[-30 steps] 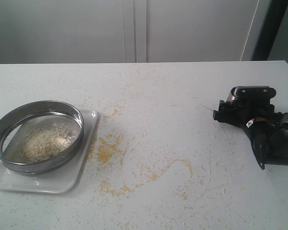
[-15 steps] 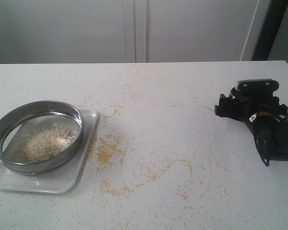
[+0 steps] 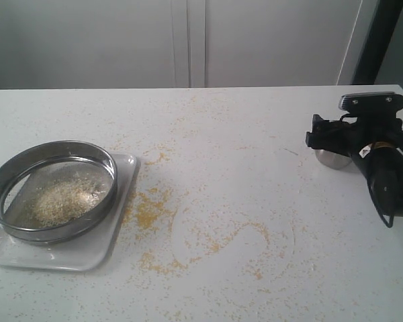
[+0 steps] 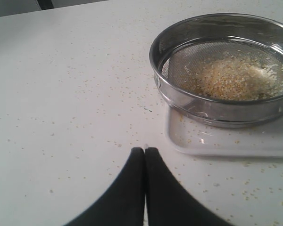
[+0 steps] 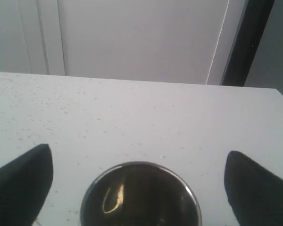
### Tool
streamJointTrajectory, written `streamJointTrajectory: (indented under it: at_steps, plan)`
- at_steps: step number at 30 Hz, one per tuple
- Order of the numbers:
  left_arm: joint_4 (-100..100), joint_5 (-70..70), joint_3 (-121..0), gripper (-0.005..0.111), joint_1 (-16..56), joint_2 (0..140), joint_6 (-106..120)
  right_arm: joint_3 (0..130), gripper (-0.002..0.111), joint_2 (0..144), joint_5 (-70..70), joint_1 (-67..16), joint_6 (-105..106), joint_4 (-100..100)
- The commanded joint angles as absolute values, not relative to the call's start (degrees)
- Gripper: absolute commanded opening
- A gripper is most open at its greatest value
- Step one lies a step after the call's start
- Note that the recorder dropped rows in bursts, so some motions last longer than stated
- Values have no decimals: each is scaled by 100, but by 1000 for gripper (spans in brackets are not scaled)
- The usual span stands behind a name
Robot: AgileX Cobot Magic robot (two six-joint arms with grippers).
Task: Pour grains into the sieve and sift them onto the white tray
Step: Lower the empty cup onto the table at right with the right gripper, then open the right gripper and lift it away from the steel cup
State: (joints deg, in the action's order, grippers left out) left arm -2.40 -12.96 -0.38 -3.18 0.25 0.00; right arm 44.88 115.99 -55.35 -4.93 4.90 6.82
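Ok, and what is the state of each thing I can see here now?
sieve: resting on the white tray, holding grains.
white tray: flat, under the sieve.
grains: heaped inside the sieve.
steel cup: upright, looks empty.
left gripper: shut, holds nothing.
right gripper: open, straddling the steel cup.

No legible text, brand or number anywhere; the small pale sticker (image 3: 366,151) on the right arm (image 3: 388,180) illegibly blurred.
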Motion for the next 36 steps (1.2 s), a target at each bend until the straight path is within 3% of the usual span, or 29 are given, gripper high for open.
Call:
streamJointTrajectory:
  at_steps: [1,6,9,15,16,22,36]
  plan:
    - [-183,-1297,0,0,-329,0,0,4322,90,11198,-5529,-460,394,519]
    - [-183,-1297,0,0,-329,0,0,4252,86,10766,-5309,-460,89,215]
    - [-183,-1297,0,0,-329,0,0,4252,75,10500,-4939,-460,60,58]
    - [-183,-1297,0,0,-329,0,0,4252,39,9928,-4104,-460,-247,0]
    - [-183,-1297,0,0,-329,0,0,4252,27,9728,-3762,-460,-523,0]
    - [-183,-1297,0,0,-329,0,0,4252,0,9211,-3002,-460,-779,-152]
    - [-183,-1297,0,0,-329,0,0,4275,0,7472,-1093,-638,-1037,-175]
